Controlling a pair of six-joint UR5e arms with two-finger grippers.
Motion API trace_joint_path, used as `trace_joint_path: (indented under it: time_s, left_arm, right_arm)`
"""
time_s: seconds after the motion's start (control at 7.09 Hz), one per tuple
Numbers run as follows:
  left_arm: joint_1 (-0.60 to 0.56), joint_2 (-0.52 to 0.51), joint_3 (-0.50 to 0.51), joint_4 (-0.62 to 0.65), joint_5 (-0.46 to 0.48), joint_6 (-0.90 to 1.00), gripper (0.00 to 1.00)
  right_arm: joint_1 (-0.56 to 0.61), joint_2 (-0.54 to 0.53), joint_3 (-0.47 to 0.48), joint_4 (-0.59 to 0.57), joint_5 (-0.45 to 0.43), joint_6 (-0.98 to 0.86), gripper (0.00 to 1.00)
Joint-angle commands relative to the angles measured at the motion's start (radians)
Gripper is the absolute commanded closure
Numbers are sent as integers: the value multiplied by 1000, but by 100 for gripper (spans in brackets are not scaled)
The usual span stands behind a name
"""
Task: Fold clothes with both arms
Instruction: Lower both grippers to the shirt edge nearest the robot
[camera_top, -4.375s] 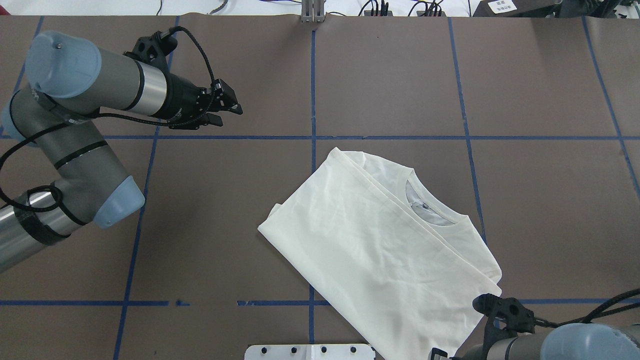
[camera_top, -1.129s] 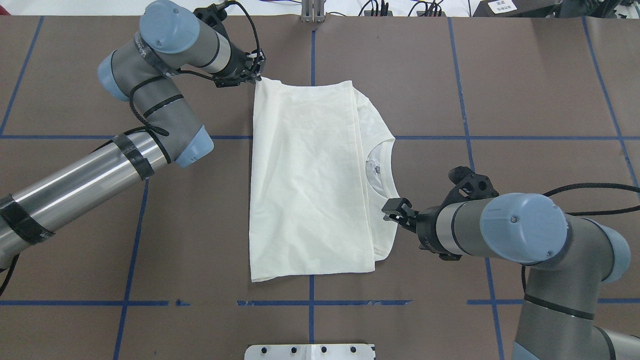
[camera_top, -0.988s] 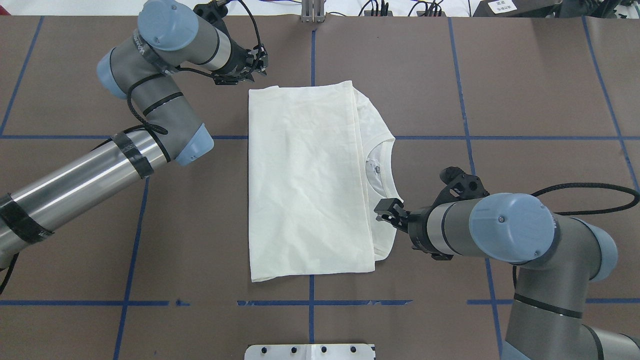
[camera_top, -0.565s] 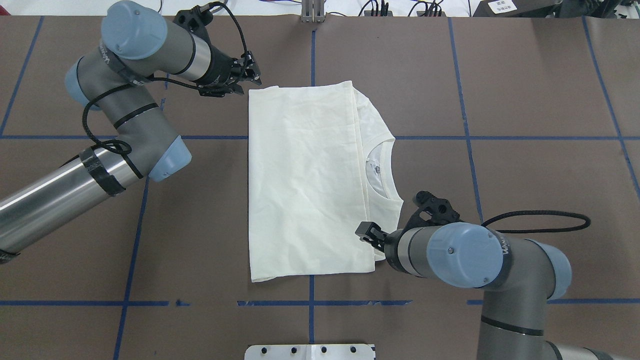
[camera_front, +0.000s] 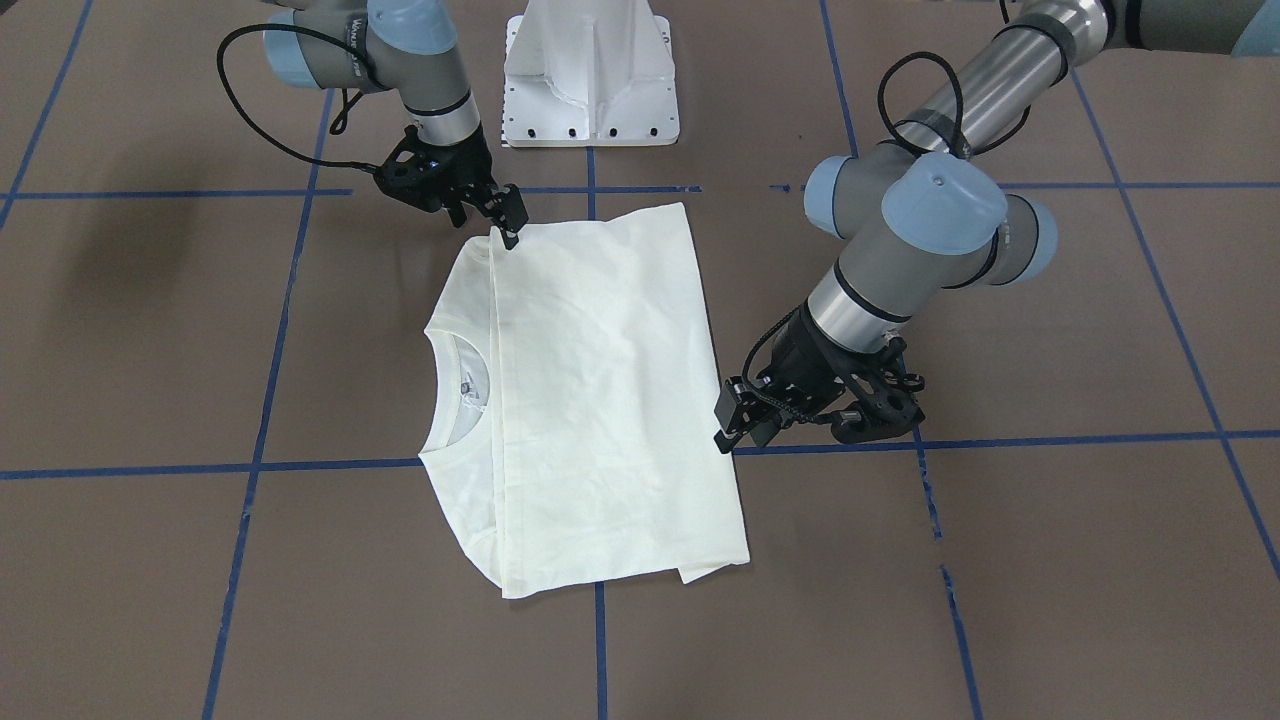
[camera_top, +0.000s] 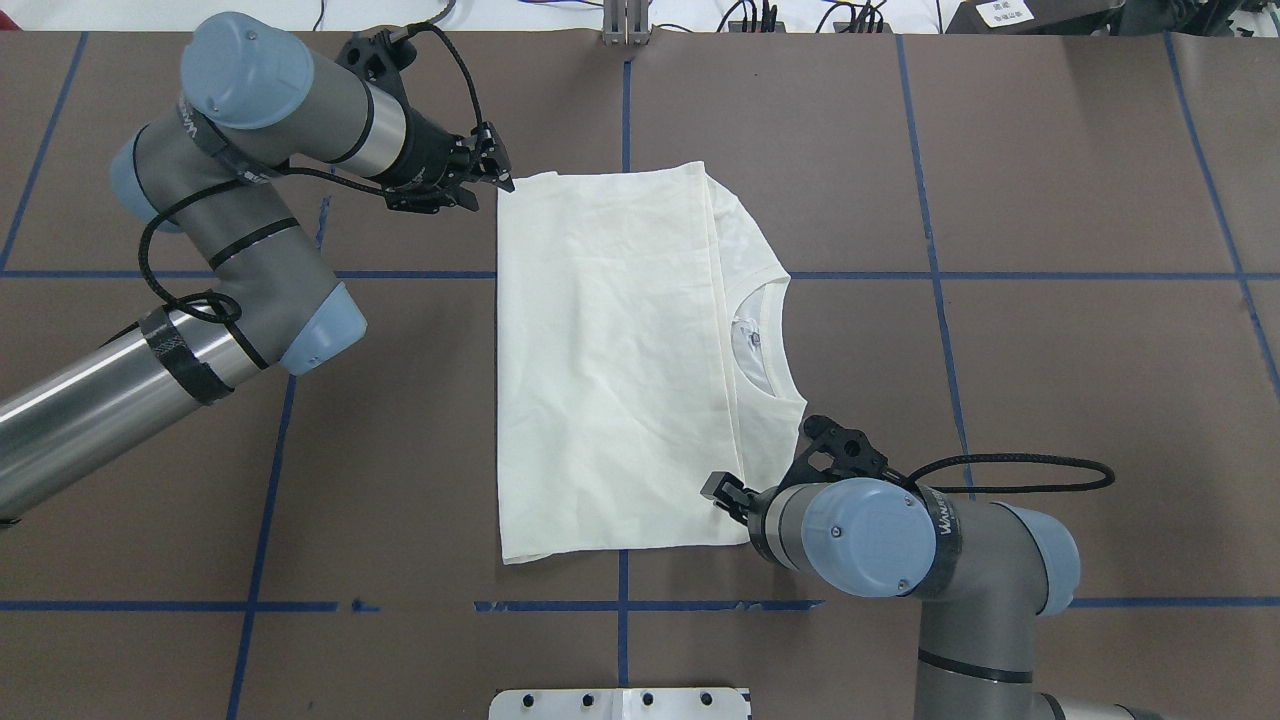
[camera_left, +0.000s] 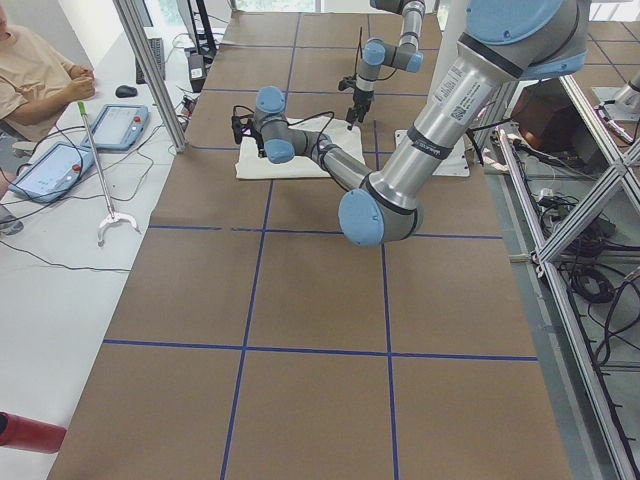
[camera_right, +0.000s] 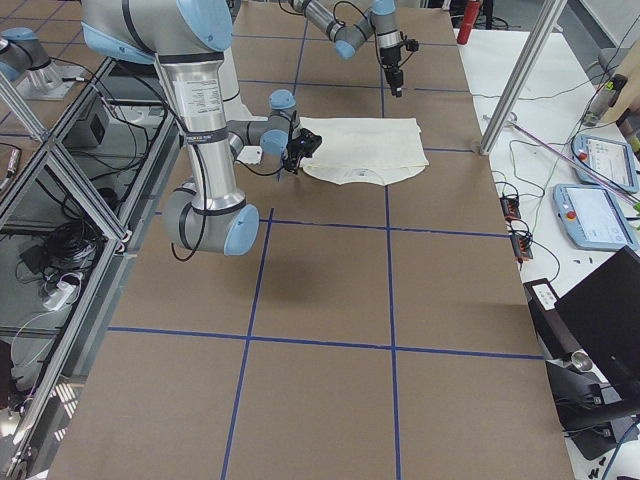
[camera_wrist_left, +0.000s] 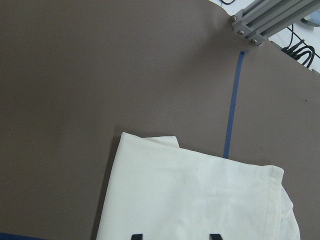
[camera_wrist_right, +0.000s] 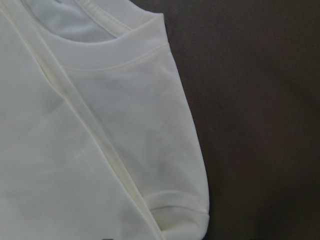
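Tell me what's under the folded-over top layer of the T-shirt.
Only a strip of lower layer of the T-shirt shows past the fold edge, with the ribbed collar. Everything else underneath is covered, so no print can be seen.

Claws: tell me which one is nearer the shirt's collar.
The right claw, over the shirt's corner on the collar side. The left claw sits at the diagonally opposite corner, away from the collar.
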Motion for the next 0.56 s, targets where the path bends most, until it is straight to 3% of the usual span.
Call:
trace_joint_path:
  time_s: [0.0, 0.14, 0.42]
  left_arm:
    - [1, 10, -1, 2, -22, 1, 46]
    - [-1, 11, -1, 2, -22, 1, 46]
    - [-1, 25, -2, 1, -23, -1, 46]
  right_arm:
    - [1, 4, -3, 0, -1, 16, 70]
    - [1, 1, -1, 0, 0, 15, 100]
    - [0, 1, 3, 1, 2, 13, 100]
